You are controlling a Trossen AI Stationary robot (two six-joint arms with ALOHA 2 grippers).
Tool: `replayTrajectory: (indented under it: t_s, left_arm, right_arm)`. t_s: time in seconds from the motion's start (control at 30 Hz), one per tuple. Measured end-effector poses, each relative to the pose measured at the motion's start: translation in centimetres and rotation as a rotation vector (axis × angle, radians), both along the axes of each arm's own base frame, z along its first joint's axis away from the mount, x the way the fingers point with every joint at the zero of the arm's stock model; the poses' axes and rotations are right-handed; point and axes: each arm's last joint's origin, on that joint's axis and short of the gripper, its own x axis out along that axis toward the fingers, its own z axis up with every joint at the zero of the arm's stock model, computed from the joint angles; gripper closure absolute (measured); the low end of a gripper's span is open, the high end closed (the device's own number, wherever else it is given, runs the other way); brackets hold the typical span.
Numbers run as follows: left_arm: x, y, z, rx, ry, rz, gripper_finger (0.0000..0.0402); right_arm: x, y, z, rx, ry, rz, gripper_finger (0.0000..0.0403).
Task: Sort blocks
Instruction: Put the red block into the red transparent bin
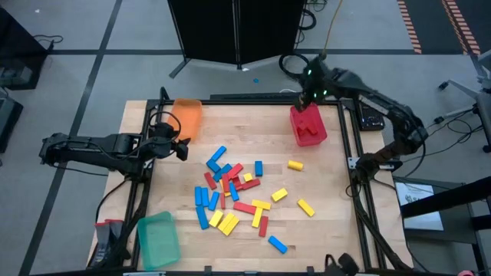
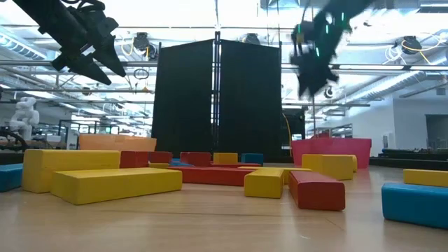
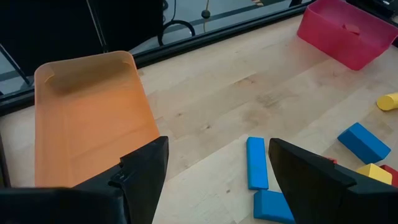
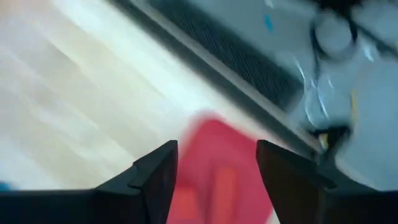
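Note:
Red, blue and yellow blocks (image 1: 234, 192) lie scattered flat on the middle of the wooden table; the low view shows them close up (image 2: 112, 180). My left gripper (image 1: 184, 148) hovers open at the table's left edge, near the orange tray (image 1: 186, 116), with blue blocks (image 3: 257, 163) ahead of its fingers. My right gripper (image 1: 309, 96) is open, raised above the far end of the red tray (image 1: 308, 125), which shows blurred between its fingers (image 4: 217, 174). Red blocks lie inside that tray.
A green tray (image 1: 158, 239) sits at the near left corner. The orange tray (image 3: 87, 118) stands at the far left. A few yellow blocks (image 1: 295, 165) and a blue one (image 1: 277, 244) lie apart on the right half. Black frame rails border the table (image 1: 337, 192).

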Motion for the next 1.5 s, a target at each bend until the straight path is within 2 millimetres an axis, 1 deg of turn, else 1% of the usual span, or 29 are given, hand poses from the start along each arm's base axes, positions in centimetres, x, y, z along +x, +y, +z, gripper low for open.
replayTrajectory:
  t_s: [0.07, 0.13, 0.2, 0.23, 0.3, 0.37, 0.47, 0.57, 0.73, 0.83, 0.9, 1.0, 1.1, 1.3, 1.5]
  left_arm:
    - [0.0, 0.0, 0.0, 0.0, 0.0, 0.0, 0.0117]
    - [0.0, 0.0, 0.0, 0.0, 0.0, 0.0, 0.0117]
    - [0.0, 0.0, 0.0, 0.0, -0.001, 0.0, 0.0117]
    - [0.0, 0.0, 0.0, 0.0, 0.0, 0.0, 0.0117]
    - [0.0, 0.0, 0.0, 0.0, -0.001, 0.0, 0.0117]
    - [0.0, 0.0, 0.0, 0.0, 0.0, 0.0, 0.0117]
    - [0.0, 0.0, 0.0, -0.001, 0.0, -0.001, 0.0117]
    - [0.0, 0.0, 0.0, -0.003, 0.0, -0.003, 0.0117]
    - [0.0, 0.0, 0.0, -0.014, 0.001, -0.013, 0.0117]
    - [0.0, -0.1, -0.1, -0.019, 0.003, -0.019, 0.0117]
    - [0.0, -0.1, -0.1, -0.021, 0.006, -0.026, 0.0117]
    - [0.0, -0.1, -0.1, -0.02, 0.008, -0.028, 0.0117]
    - [0.0, -0.1, -0.1, -0.02, 0.009, -0.028, 0.0117]
    - [-0.1, -0.1, -0.2, -0.029, 0.028, -0.036, 0.0117]
    - [-0.3, -0.1, -0.3, -0.029, 0.05, -0.036, 0.0117]
  right_arm:
    - [1.2, 1.1, 3.2, -0.005, -0.137, 0.075, 0.019]
    - [2.7, 2.7, 5.4, 0.008, -0.244, 0.198, 0.0188]
    - [4.5, 4.7, 6.4, 0.007, -0.29, 0.307, 0.0187]
    - [5.4, 5.8, 6.5, 0.002, -0.298, 0.36, 0.0186]
    - [7.0, 8.2, 6.1, 0.009, -0.278, 0.471, 0.0186]
    - [8.9, 10.5, 5.2, 0.024, -0.245, 0.573, 0.0186]
    - [11.6, 13.6, 3.2, 0.036, -0.178, 0.703, 0.0186]
    - [13.8, 15.9, 1.1, 0.055, -0.12, 0.781, 0.0186]
    - [16.3, 19.5, -2.7, 0.09, -0.001, 0.919, 0.0186]
    - [17.2, 21.8, -4.4, 0.093, 0.051, 1.017, 0.0186]
    - [17.6, 23.0, -5.4, 0.105, 0.082, 1.053, 0.0186]
    - [18.0, 23.9, -6.9, 0.128, 0.136, 1.069, 0.0186]
    - [18.4, 24.4, -8.4, 0.159, 0.183, 1.06, 0.0186]
    - [19.5, 24.5, -12.1, 0.207, 0.282, 1.051, 0.0186]
    - [20.4, 24.6, -14.4, 0.21, 0.299, 1.052, 0.0186]
